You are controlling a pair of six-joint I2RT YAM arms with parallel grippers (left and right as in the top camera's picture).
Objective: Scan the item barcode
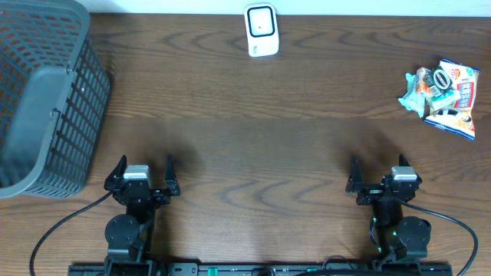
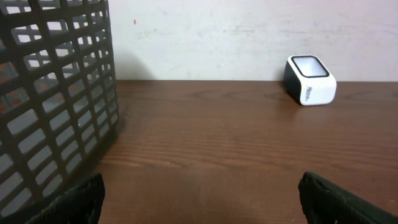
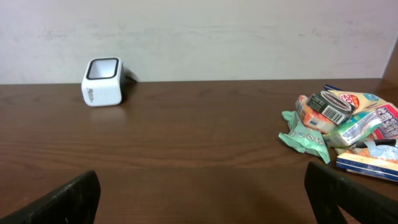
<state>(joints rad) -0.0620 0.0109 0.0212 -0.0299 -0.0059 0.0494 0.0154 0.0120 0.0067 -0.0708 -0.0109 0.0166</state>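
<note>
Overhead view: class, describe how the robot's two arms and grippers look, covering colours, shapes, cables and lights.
The left arm and right arm are black, with round joint housings, and each trails a black cable. The left gripper and right gripper each have two slim black fingers and a silver-grey block. Small green lights glow on the right arm.
</note>
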